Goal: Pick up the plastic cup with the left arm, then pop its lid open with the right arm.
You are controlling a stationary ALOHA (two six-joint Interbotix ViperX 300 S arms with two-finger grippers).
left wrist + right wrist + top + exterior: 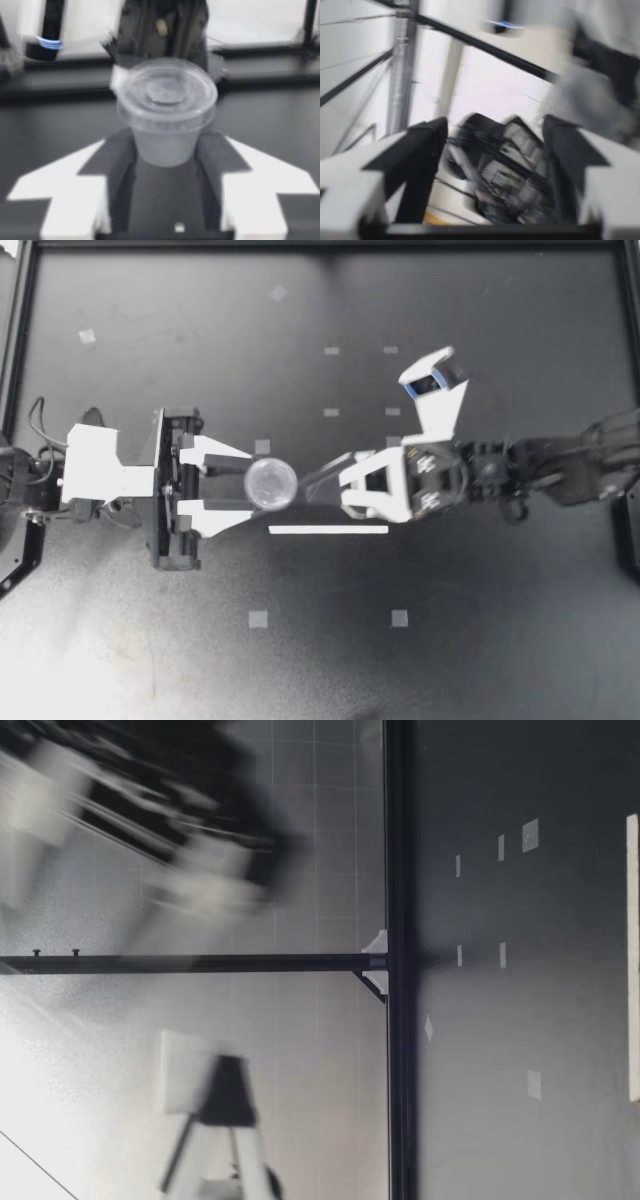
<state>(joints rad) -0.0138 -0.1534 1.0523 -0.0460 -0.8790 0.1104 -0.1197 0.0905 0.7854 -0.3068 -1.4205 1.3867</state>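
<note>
A small clear plastic cup (271, 483) with a snap-on lid is held near the table's middle. My left gripper (250, 483) is shut on it, one white finger on each side. The left wrist view shows the cup (167, 112) upright between the fingers, which clamp its lower body, lid on top. My right gripper (322, 486) reaches in from the right, tilted and blurred, with its fingers spread open just short of the cup. In the right wrist view the right gripper (495, 130) is open with nothing between its fingers; the dark left arm lies blurred beyond.
A white strip (328, 530) lies on the black table just in front of both grippers. Small grey tape squares (258, 619) dot the surface. A black frame rail (20, 340) borders the table. A blurred arm (190, 840) hangs high in the low view.
</note>
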